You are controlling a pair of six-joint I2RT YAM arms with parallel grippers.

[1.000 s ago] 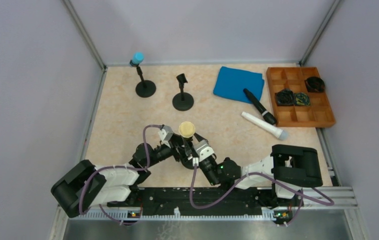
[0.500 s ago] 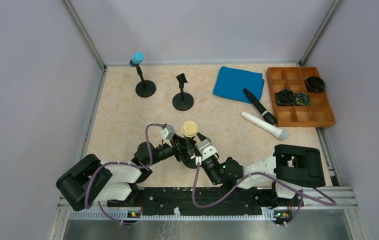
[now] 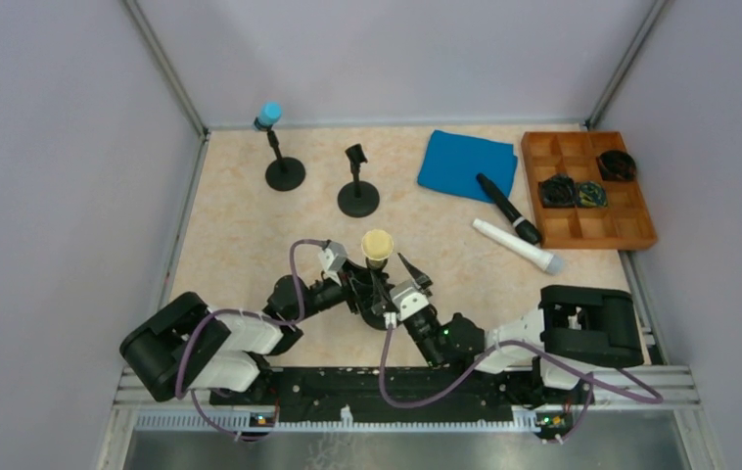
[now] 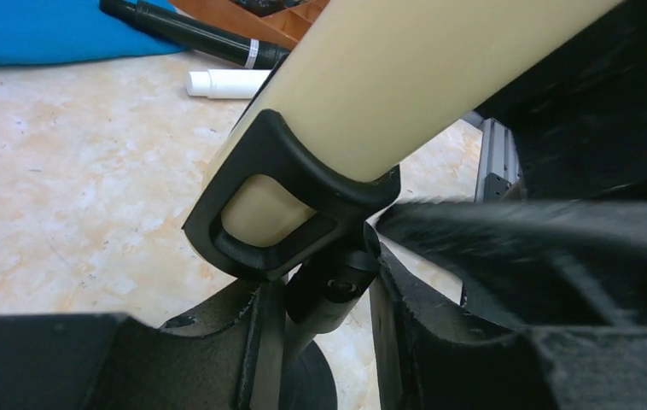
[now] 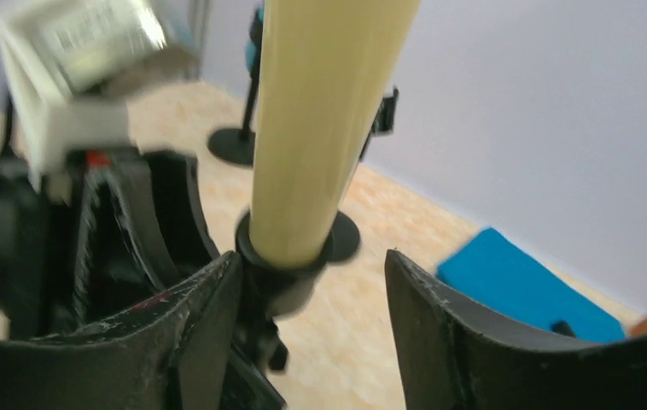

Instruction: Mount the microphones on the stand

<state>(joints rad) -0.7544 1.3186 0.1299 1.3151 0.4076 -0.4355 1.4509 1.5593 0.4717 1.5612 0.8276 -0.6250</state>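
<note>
A cream microphone [image 3: 376, 245] stands upright in the black clip [image 4: 290, 213] of a stand near the arms. My left gripper [image 3: 355, 286] is shut on that stand's stem [image 4: 330, 286], just below the clip. My right gripper [image 3: 398, 282] is open. Its fingers [image 5: 457, 333] flank the clip and the cream microphone [image 5: 320, 128] without gripping either. A light blue microphone [image 3: 269, 114] sits on the far left stand [image 3: 284, 173]. Beside it stands an empty stand [image 3: 357, 196]. A black microphone [image 3: 507, 208] and a white microphone [image 3: 516, 245] lie on the table at the right.
A blue cloth [image 3: 467, 163] lies at the back, with the black microphone's end resting on it. A wooden compartment tray [image 3: 587, 186] holding dark items sits at the far right. Grey walls enclose the table on three sides.
My left gripper has closed on the stand's stem. My right gripper has opened off the cream microphone and drawn back slightly. The microphone and stand have shifted a little right.
</note>
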